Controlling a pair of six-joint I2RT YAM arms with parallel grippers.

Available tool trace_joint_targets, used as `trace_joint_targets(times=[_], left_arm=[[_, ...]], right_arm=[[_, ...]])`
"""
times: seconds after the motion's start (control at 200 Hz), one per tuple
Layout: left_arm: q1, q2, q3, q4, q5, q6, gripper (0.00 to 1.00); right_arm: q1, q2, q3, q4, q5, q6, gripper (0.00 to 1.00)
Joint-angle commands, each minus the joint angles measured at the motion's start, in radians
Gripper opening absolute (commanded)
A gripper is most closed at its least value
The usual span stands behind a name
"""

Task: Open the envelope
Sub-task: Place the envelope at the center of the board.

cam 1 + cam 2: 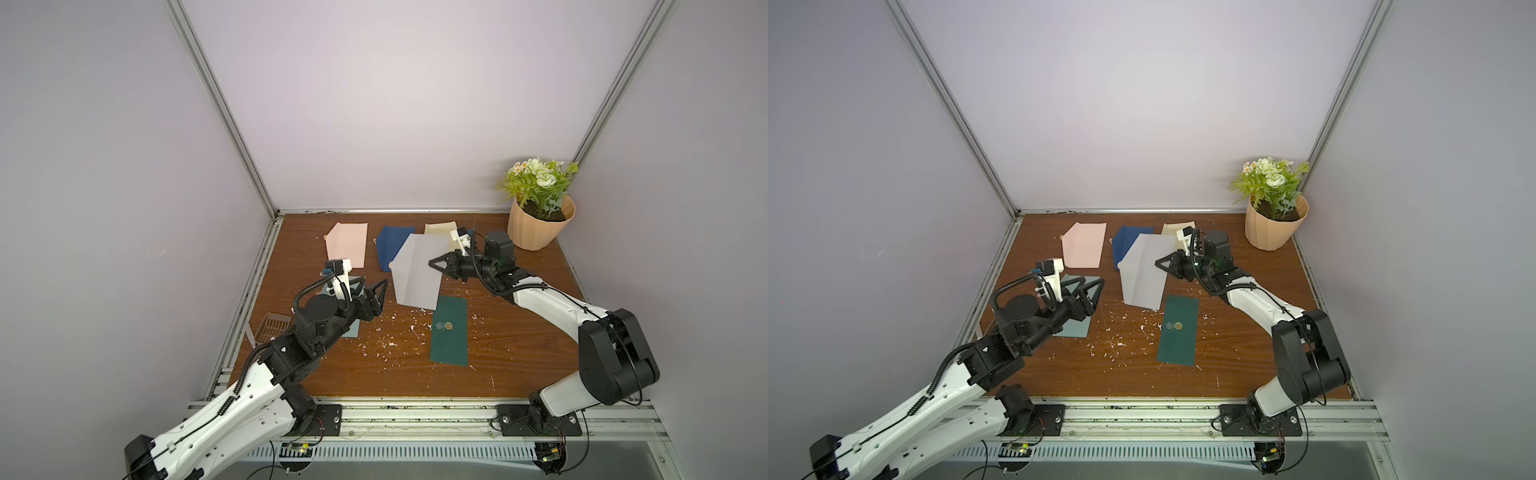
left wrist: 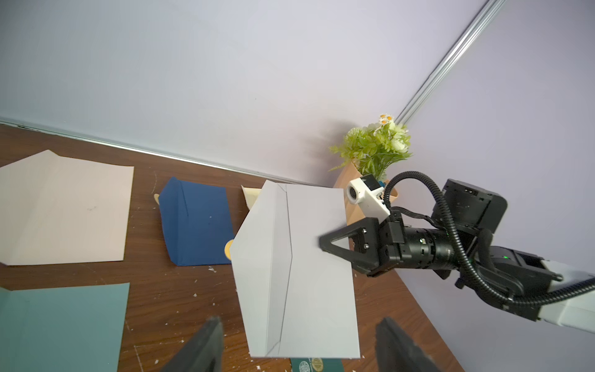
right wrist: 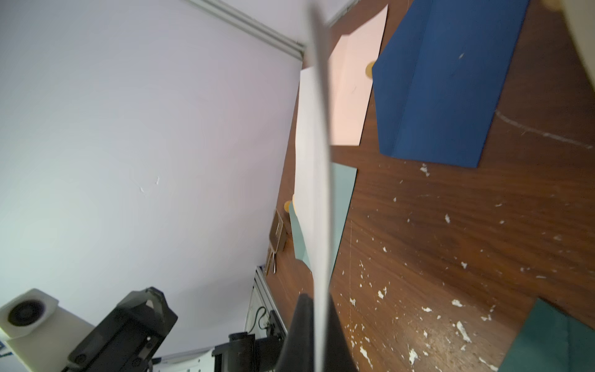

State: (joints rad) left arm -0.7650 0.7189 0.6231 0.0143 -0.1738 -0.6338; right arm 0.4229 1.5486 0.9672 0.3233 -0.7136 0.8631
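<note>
I see my left hand (image 1: 1090,284) open, nothing in it, above light green envelope (image 1: 1077,328), left side. White envelope (image 1: 415,276) in middle, held up off surface (image 1: 519,353), flap folded out to left. My right hand (image 1: 432,262) squeezes its right edge. Flower pot (image 1: 540,224) far right corner.

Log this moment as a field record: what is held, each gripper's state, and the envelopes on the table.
held item: white envelope, raised off the table, flap folded out
right gripper: shut on the white envelope's edge
left gripper: open, empty, above the teal envelope
on the table: pink envelope, navy envelope, cream envelope, dark green envelope with gold seal
</note>
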Motion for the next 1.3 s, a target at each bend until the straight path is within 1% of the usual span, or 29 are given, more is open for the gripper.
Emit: trace_joint_targets(times=[0.0, 0.095, 0.22, 0.43, 0.65, 1.011, 1.266, 1.296], left_arm=[[0.007, 0.004, -0.027, -0.044, -0.052, 0.009, 0.77], [0.009, 0.006, -0.028, -0.039, -0.061, 0.013, 0.77], [0.009, 0.005, -0.023, -0.048, -0.077, 0.019, 0.78], [0.011, -0.019, -0.037, -0.068, -0.096, 0.017, 0.83], [0.013, -0.035, -0.059, -0.067, -0.099, 0.007, 0.83], [0.015, -0.048, -0.074, -0.07, -0.104, 0.001, 0.84], [0.015, -0.053, -0.084, -0.071, -0.109, -0.003, 0.84], [0.016, -0.053, -0.085, -0.07, -0.107, -0.003, 0.84]], right_arm=[[0.039, 0.017, 0.011, 0.027, -0.017, -0.033, 0.0], [0.075, 0.064, 0.005, 0.041, 0.013, -0.026, 0.0], [0.113, 0.129, -0.022, 0.133, 0.035, 0.026, 0.0], [0.135, 0.235, -0.054, 0.255, 0.048, 0.092, 0.0], [0.151, 0.319, -0.075, 0.384, 0.045, 0.169, 0.0], [0.17, 0.407, -0.042, 0.384, 0.022, 0.16, 0.0], [0.182, 0.432, 0.016, 0.298, 0.006, 0.102, 0.0], [0.183, 0.436, 0.024, 0.283, 0.005, 0.095, 0.02]])
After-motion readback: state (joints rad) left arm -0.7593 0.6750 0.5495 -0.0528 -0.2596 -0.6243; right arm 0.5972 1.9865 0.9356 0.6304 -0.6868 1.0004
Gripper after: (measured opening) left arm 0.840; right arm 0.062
